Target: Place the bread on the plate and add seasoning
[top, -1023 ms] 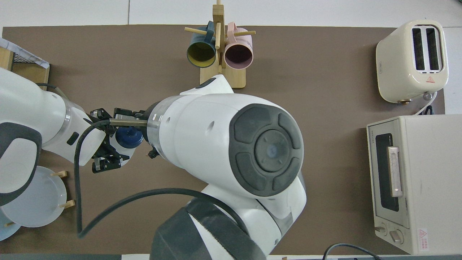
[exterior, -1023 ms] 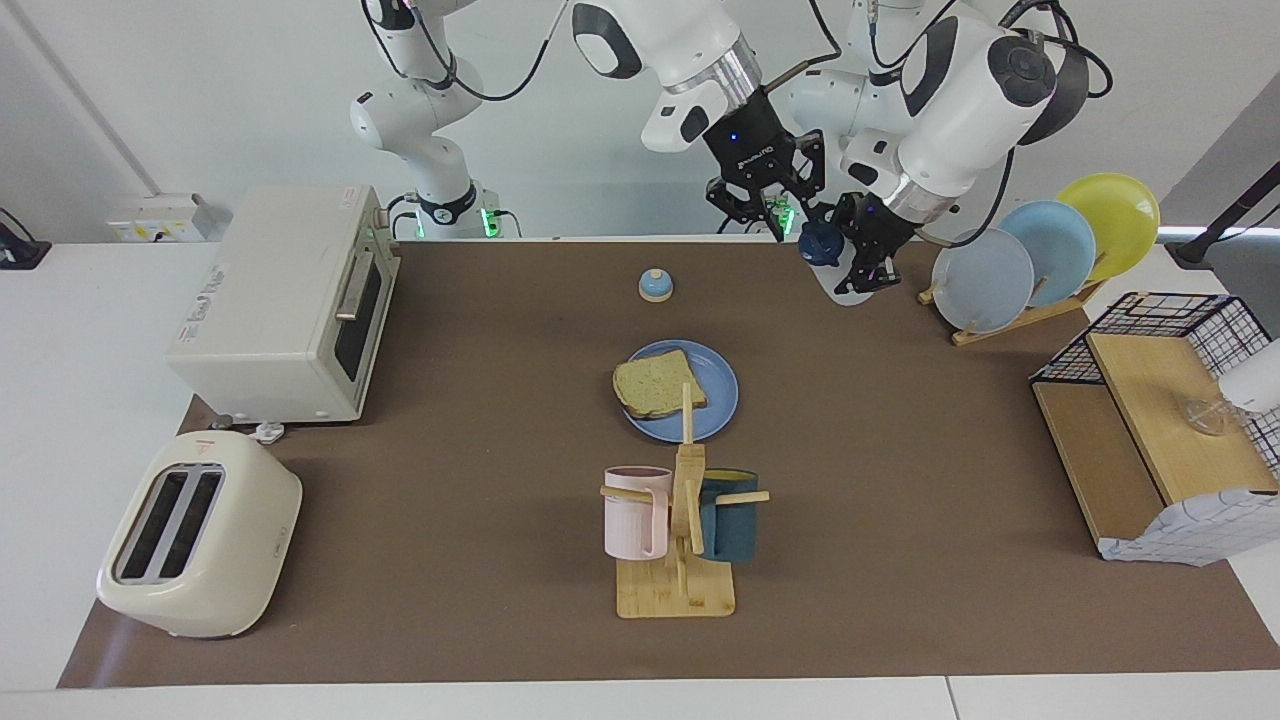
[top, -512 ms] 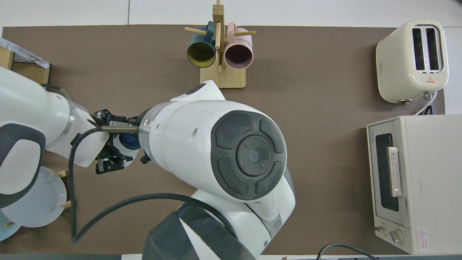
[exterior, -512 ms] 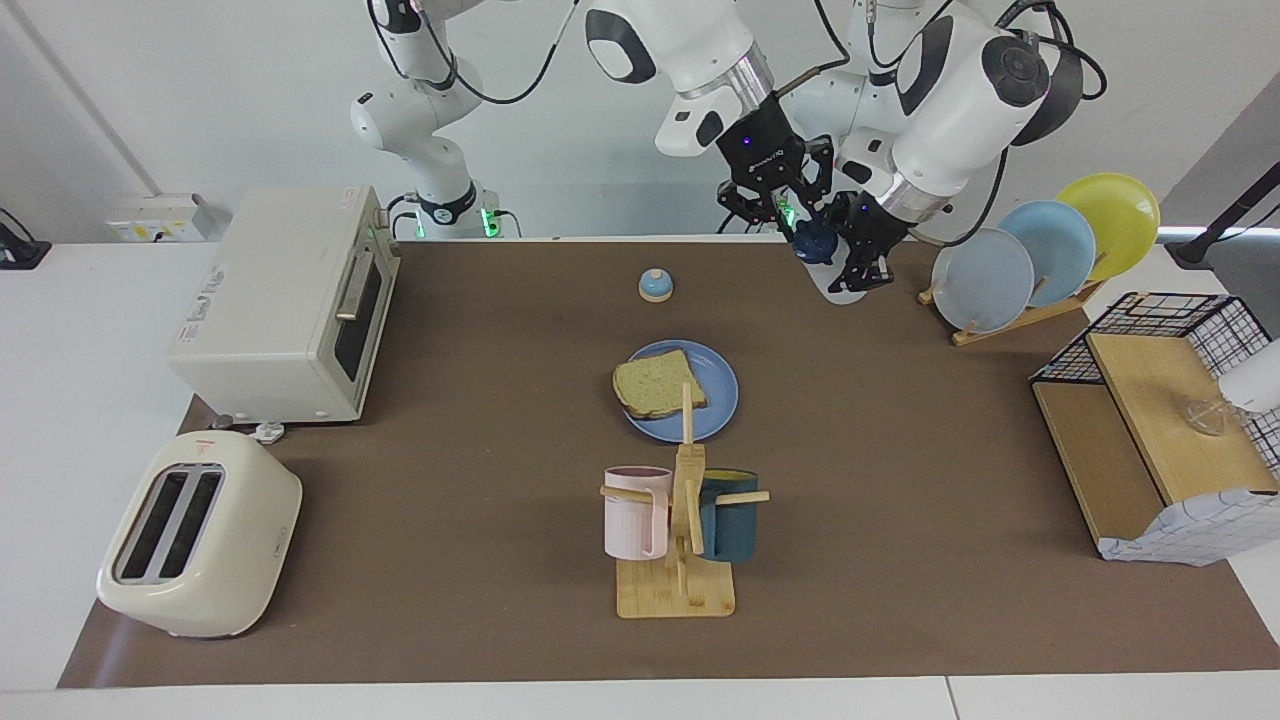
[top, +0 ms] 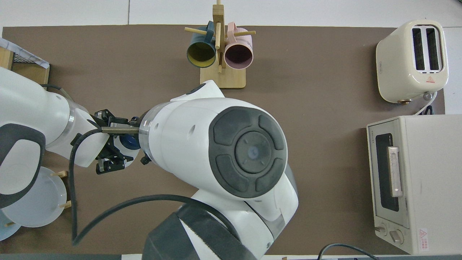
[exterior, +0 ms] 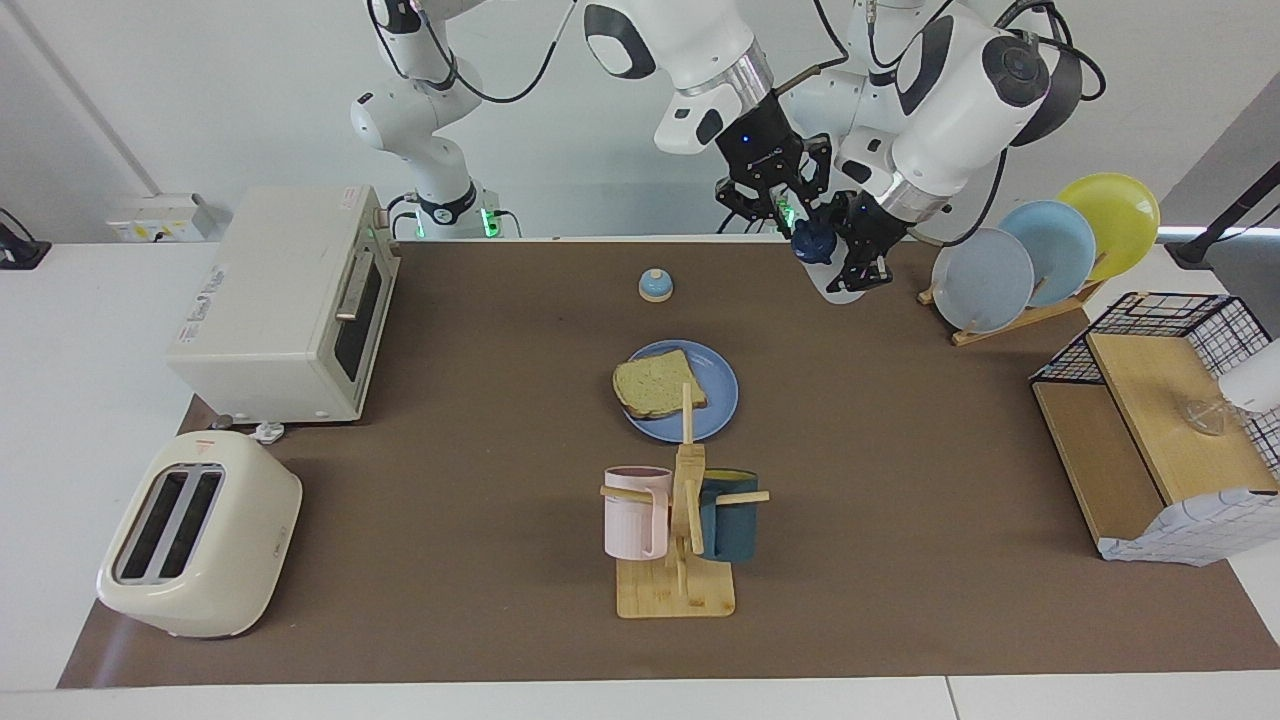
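Left gripper (exterior: 862, 262): upper right of the facing view, raised over the brown mat near the plate rack; its fingers are closed around the seasoning (exterior: 828, 262).
Right gripper (exterior: 785, 210): upper middle of the facing view, just beside the bottle's dark cap; its fingers are part open.
Seasoning: held tilted in the air, cap toward the right gripper.
Bread (exterior: 656, 384): lies on the plate (exterior: 715, 410), at the centre of the facing view.
Around: bell (exterior: 655, 285) nearer to the robots than the plate; mug stand (exterior: 678, 560) with a pink and a dark mug farther from them.
In the way: in the overhead view the right arm (top: 231, 159) covers plate, bread and bell.
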Robot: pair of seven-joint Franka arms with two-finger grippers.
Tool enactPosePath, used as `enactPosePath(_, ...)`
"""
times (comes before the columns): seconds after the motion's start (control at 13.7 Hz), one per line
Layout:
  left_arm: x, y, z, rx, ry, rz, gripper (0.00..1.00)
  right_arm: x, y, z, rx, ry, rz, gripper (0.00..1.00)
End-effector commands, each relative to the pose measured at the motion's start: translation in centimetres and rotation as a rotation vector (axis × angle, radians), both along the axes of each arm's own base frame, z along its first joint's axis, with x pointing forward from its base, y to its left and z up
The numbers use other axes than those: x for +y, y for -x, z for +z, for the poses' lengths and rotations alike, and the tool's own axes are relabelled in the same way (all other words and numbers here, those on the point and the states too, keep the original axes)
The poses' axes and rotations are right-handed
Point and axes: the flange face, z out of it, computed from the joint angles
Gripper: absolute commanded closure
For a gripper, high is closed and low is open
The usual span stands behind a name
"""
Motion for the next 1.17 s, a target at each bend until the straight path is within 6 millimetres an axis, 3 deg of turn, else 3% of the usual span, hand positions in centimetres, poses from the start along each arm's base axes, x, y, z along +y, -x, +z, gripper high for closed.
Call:
enactPosePath(0.0,0.14,0.92,0.22,-0.010,0.026,0.004,1.00,-0.32,-0.40,1.16,0.007,0.016,-0.015,0.65)
enactPosePath(1.1,0.19,1.03,0.22,-0.006,0.042,0.012,1.00,-0.14,-0.26,0.98,-0.011,0.013,-0.003,0.71)
